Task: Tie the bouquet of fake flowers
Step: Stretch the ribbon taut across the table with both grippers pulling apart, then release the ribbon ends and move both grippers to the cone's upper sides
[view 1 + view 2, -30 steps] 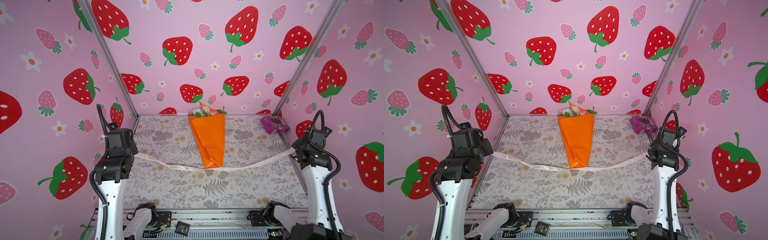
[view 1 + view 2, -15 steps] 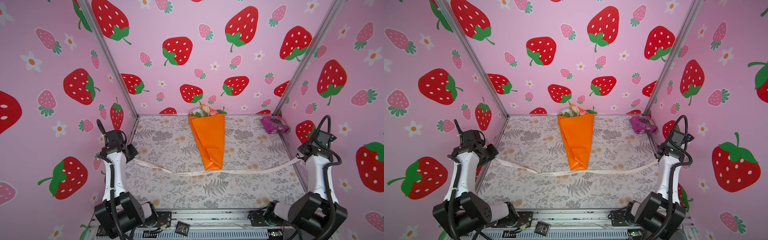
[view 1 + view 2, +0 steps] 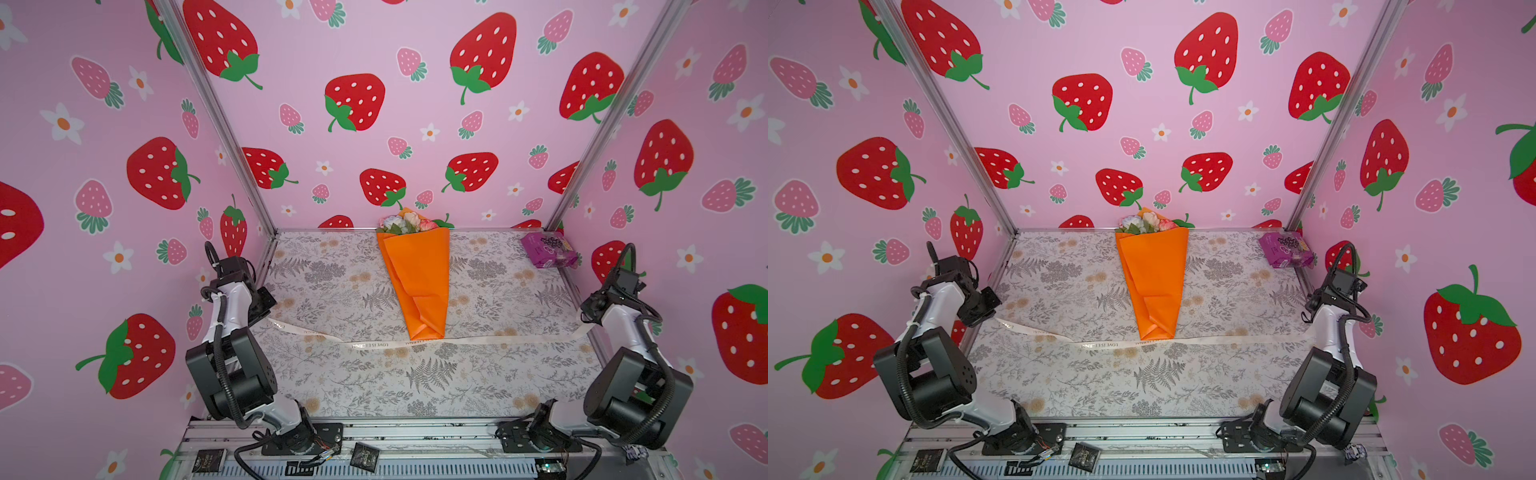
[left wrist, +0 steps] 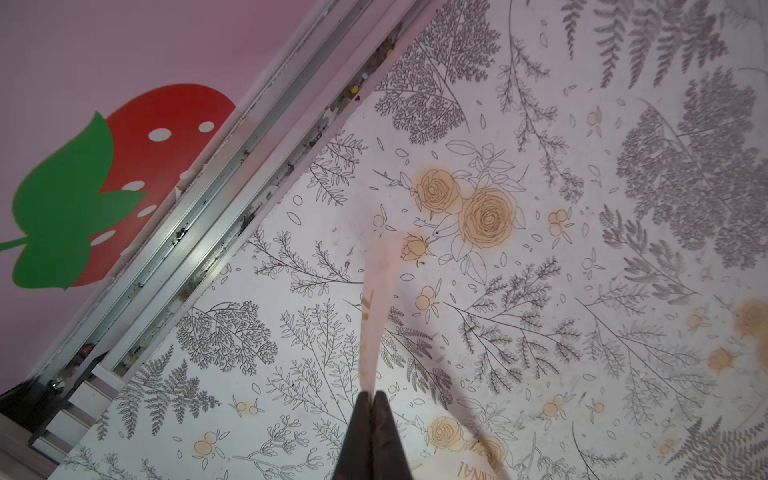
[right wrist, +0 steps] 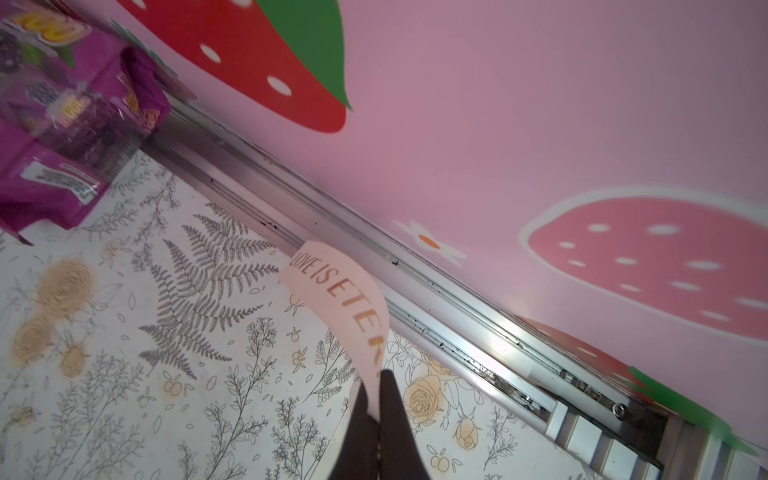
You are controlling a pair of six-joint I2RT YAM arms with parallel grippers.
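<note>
L gripper (image 4: 372, 401) is pinching shut on one end of the ribbon (image 3: 374, 345), low-centre in its wrist view. R gripper (image 5: 374, 384) is clamping the other end (lettering showing). In both top views the ribbon is lying across the counter (image 3: 415, 386), passing right at the narrow tip of the bouquet (image 3: 415, 282), which is resting centre-back. Nothing's looped or knotted yet, so early stage, prob. The orange wrapping paper (image 3: 1152, 282) is holding the roses. A purple packet (image 3: 546, 249) is sitting upper right.
</note>
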